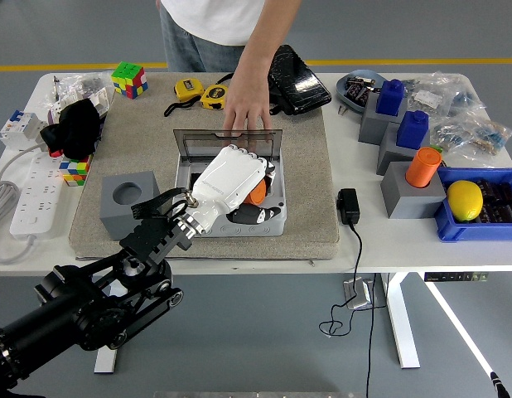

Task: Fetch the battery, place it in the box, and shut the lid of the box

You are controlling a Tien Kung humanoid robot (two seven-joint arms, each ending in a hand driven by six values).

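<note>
One orange battery (255,192) (cylindrical) in grey box (272,217).

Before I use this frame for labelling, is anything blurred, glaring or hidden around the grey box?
Head view: evenly lit, sharp, shadows soft, no strong glare. The robot's white left hand covers most of the grey plastic box, so the orange battery shows only as a sliver. The box's clear open lid looks dark, and a person's hand rests on its edge.
</note>
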